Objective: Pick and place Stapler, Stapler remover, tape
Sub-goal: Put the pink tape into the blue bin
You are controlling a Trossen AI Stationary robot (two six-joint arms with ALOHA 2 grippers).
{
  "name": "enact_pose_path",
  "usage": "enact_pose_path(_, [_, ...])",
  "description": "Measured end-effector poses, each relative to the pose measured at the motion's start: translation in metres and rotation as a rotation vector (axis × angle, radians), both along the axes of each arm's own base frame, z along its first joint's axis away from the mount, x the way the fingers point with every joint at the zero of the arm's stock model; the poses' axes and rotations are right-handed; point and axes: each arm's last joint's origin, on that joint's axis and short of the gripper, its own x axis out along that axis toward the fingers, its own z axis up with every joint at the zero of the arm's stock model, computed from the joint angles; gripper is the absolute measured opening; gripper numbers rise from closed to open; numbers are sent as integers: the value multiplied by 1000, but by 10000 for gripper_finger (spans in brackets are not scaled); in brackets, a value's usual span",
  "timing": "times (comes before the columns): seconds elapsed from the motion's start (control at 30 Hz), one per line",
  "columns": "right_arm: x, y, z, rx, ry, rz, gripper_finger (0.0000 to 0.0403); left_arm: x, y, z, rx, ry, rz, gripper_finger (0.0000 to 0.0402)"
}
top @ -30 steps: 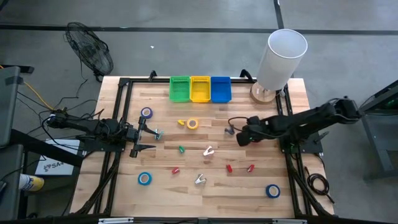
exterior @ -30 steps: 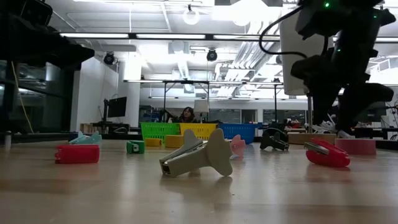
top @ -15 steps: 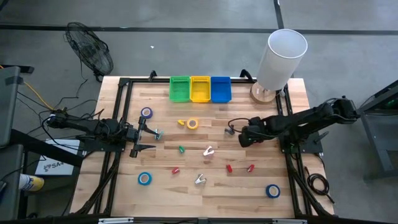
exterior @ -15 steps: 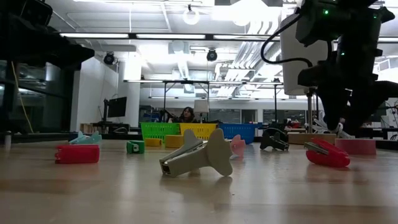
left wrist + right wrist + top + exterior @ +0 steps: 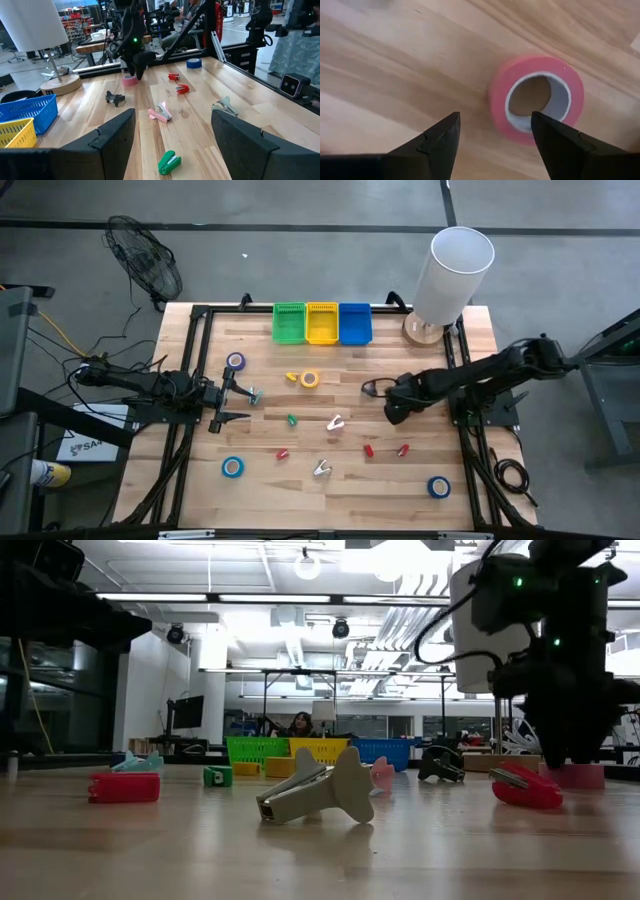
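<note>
The right gripper (image 5: 492,142), fingers spread and empty, hovers over the pink tape roll (image 5: 536,98) at centre-right. It likely must drop lower to straddle the rim before closing. The left gripper (image 5: 232,402) waits open at mid-left.

Robotics lab – workbenches (image 5: 300,740), ceiling ducts (image 5: 300,645)

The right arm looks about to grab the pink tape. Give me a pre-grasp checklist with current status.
1. Right gripper jaws open: ok, both stand apart.
2. Pink tape in sight of the right wrist camera: ok, lying flat on the wood with its hole facing up.
3. Jaws straddling the roll: not ok, the roll sits ahead of the jaws and off toward one of them, not between them.
4. Space around the roll: ok, only bare table shows beside it in the right wrist view.
5. Left gripper out of the way: ok, open and empty at the table's left side.
6. Bins reachable: cannot tell.
</note>
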Motion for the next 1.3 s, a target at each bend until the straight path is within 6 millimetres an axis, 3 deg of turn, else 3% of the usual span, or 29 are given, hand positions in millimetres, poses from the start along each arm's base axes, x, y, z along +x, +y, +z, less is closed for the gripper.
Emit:
enact_pose_path(0.4, [8, 0, -14, 28, 32, 5, 224, 0, 0, 0, 0, 0, 0, 259])
enact_pose_path(0.9, [8, 1, -13, 59, 32, 2, 48, 0, 0, 0, 0, 0, 0, 259])
enact_pose_path(1.1, [22, 2, 1, 30, -32, 28, 33, 0, 0, 0, 0, 0, 0, 259])
enact_pose_path(1.3, [49, -9, 34, -83, -158, 92, 34, 0, 0, 0, 0, 0, 0, 259])
